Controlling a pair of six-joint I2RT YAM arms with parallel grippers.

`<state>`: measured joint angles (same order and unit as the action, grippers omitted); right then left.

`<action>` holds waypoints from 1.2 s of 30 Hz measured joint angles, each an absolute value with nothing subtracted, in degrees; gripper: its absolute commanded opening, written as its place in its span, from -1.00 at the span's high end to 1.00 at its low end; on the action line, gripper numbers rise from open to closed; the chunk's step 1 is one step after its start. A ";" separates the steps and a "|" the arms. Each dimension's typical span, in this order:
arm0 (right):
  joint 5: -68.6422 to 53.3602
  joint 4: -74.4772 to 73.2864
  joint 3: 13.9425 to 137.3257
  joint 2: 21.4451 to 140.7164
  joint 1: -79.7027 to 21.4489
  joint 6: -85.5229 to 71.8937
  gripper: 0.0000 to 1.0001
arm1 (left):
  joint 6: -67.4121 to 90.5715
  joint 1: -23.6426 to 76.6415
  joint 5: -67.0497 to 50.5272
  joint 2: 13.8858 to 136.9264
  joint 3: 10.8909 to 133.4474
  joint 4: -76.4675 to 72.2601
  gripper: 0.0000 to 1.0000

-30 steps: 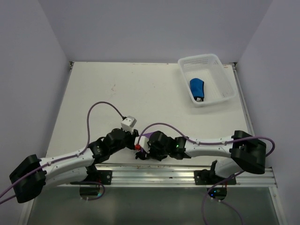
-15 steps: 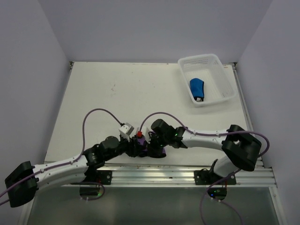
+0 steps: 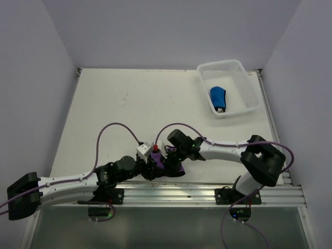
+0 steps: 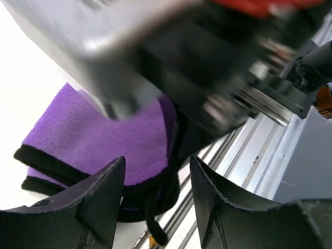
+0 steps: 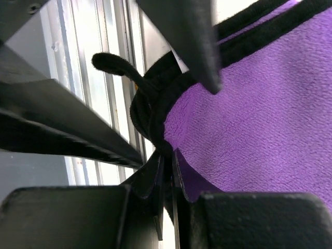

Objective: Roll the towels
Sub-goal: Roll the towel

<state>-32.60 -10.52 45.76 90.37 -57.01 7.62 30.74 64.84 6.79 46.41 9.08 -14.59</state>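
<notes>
The purple towel with a black hem lies folded at the table's near edge, between both wrists. My right gripper is shut on its bunched black hem; the purple towel fills the right of that view. My left gripper is open, its fingers on either side of the towel's hem corner without touching it. In the left wrist view the purple towel lies just ahead, partly covered by the right wrist. The blue towel lies rolled in the white basket.
The aluminium rail runs along the near table edge, right beside the towel and both grippers. The basket stands at the far right corner. Purple cables arch over both arms. Side walls close in the table.
My left arm has moved toward the near table edge, by the purple towel, and its jaws have spread wider. The right gripper has kept its grip while its arm shifted slightly left and away from the rail.
</notes>
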 measured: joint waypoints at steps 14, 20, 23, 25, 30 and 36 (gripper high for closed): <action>-36.38 -9.58 43.90 86.94 -53.52 7.92 1.00 | 33.41 66.15 10.81 33.04 6.26 -14.06 -0.19; -37.30 -9.52 43.90 86.91 -53.01 7.97 1.00 | 33.10 66.19 7.81 42.94 6.26 -15.66 -0.19; -37.71 -9.69 43.90 86.94 -52.64 8.16 1.00 | 32.18 66.59 6.39 46.00 6.28 -16.01 -0.19; -38.26 -9.85 43.90 86.94 -52.21 8.25 1.00 | 31.59 67.22 5.80 46.92 6.33 -16.25 -0.19; -38.81 -9.91 43.90 86.96 -51.86 8.62 1.00 | 30.09 68.38 5.21 47.13 6.79 -16.21 -0.18; -39.44 -10.02 43.90 87.07 -51.68 8.82 1.00 | 28.01 69.97 5.17 47.27 7.73 -16.14 -0.18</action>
